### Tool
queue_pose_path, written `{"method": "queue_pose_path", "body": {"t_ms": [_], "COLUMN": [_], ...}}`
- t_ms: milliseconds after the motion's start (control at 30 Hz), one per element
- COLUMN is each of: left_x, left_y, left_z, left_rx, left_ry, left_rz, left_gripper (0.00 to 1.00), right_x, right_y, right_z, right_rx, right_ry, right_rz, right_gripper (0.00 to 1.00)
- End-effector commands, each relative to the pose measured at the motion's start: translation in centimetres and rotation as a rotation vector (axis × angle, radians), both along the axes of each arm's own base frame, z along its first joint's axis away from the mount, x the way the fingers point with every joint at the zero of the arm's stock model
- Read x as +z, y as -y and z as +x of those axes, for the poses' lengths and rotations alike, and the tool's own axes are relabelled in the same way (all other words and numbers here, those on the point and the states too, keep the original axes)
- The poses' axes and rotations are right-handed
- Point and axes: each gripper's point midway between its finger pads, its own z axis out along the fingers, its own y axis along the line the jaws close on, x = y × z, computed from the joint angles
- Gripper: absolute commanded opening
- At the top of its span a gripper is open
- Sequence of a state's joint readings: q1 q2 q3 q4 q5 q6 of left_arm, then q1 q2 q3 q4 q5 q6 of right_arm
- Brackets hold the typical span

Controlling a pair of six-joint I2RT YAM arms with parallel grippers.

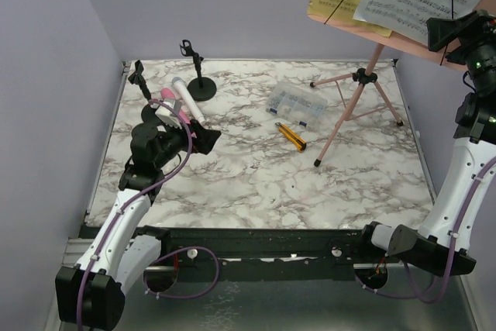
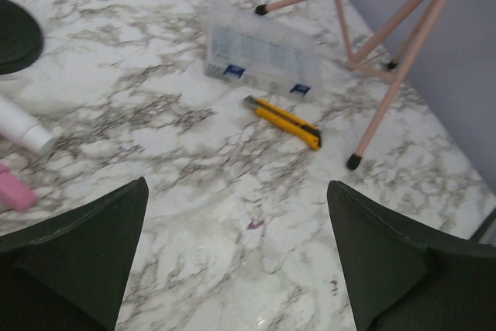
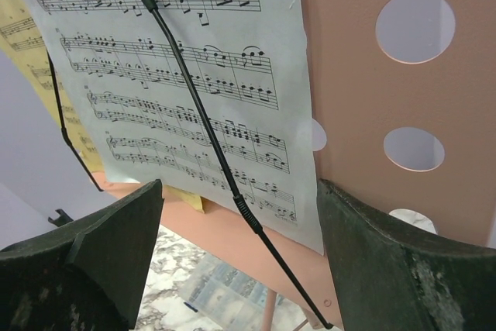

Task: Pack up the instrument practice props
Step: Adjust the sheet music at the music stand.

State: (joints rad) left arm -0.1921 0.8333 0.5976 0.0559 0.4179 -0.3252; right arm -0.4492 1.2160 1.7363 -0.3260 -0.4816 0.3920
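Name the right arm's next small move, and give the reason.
Probably ease the open right pincer forward and pinch the right edge of the white sheet: it lies straight ahead, held on the pink rack by a thin black wire arm.

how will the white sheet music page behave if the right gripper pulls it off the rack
Likely floppy and light: the white page looks like one thin paper sheet. The black wire arm lies across it, so a straight pull may snag or tear it.
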Motion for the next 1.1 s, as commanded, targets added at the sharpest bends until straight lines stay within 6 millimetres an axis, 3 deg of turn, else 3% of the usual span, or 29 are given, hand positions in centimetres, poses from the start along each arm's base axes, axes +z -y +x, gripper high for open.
{"method": "queue_pose_path", "body": {"t_ms": [0, 133, 433, 567, 700, 867, 1067], "left_x": [5.1, 9.8, 19.3, 21.9, 23.8, 25.8, 27.8], "left_y": [4.0, 6.5, 15.5, 19.4, 23.2, 26.5, 28.9], "left_z": [-0.8, 1.0, 5.0, 7.4, 8.4, 8.4, 7.0], "left_rx": [-0.198, -0.251, -0.515, -0.552, -0.596, -0.622, -0.655], "left_ry": [0.058, 0.111, 0.244, 0.311, 0.343, 0.377, 0.438], "left_rz": [-0.284, -0.402, -0.674, -0.752, -0.808, -0.877, -0.914], "left_gripper": [0.99, 0.99, 0.99, 0.99, 0.99, 0.98, 0.98], "right_x": [0.4, 0.2, 1.5, 1.2, 0.5, -0.3, -0.4], "right_y": [0.9, 1.1, 1.3, 1.4, 1.6, 1.6, 1.4], "right_z": [0.3, 0.4, -0.7, -0.7, -0.5, 0.1, 0.7], "right_rx": [-0.036, -0.044, -0.083, -0.093, -0.094, -0.08, -0.057], "right_ry": [0.012, 0.004, 0.029, 0.023, 0.011, -0.003, -0.007], "right_rz": [-0.005, -0.001, -0.008, 0.005, 0.017, 0.033, 0.041], "right_gripper": [0.84, 0.84, 0.84, 0.84, 0.84, 0.84, 0.84]}}
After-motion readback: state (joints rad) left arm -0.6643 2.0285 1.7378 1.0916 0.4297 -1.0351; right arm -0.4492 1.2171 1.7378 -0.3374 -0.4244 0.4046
